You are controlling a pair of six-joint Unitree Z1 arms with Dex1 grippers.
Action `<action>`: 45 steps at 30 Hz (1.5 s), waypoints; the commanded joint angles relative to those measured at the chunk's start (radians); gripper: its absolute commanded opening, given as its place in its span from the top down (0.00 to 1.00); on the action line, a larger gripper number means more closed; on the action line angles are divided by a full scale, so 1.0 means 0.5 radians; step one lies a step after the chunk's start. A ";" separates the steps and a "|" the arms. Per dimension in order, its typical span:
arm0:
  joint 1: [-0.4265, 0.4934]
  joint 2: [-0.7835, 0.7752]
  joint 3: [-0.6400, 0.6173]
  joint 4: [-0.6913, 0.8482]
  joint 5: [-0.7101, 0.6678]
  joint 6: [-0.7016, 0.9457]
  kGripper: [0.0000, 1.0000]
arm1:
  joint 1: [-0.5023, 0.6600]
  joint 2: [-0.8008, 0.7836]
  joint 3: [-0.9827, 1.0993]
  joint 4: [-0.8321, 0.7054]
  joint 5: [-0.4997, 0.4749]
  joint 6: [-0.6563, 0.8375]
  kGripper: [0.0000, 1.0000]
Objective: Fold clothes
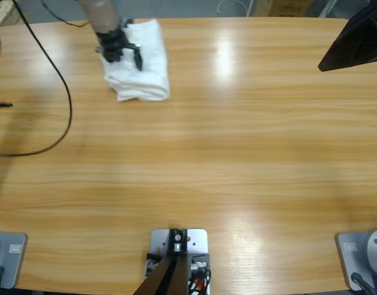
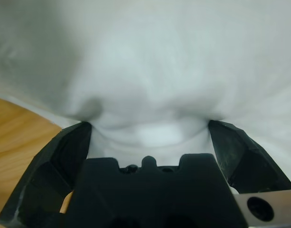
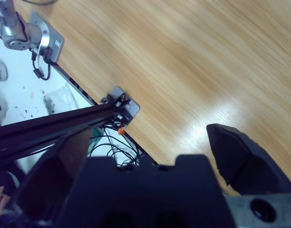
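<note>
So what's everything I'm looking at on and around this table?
T-shirt: one, white, folded into a bundle near the table's far left.
Cable: one, black, curving over the table's left end.
Table: one, light wood, long, under everything.
Left gripper: one, black, jaws open, pressed onto the T-shirt; cloth fills the left wrist view.
Right gripper: one, black, jaws open and holding nothing, above bare table in the right wrist view.

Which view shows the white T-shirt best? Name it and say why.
The high view: the whole bundled T-shirt lies on the table under the left gripper. The left wrist view shows only cloth filling the frame between open jaws. The right wrist view shows none.
</note>
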 commanded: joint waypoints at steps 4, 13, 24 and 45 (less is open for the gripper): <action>0.280 -0.225 0.594 0.265 0.027 -0.458 0.05 | 0.020 -0.163 0.107 -0.061 0.029 -0.019 0.02; 0.658 -0.749 1.707 -0.408 -0.010 -0.667 0.05 | 0.020 -0.339 0.336 -0.168 0.032 -0.019 0.02; 0.863 -0.850 1.840 -0.688 -0.174 -0.736 0.05 | 0.020 -0.332 0.356 -0.221 0.087 -0.035 0.02; 0.116 -1.224 1.954 -0.406 -0.056 0.004 0.09 | 0.017 -0.449 0.491 -0.313 0.158 0.016 0.02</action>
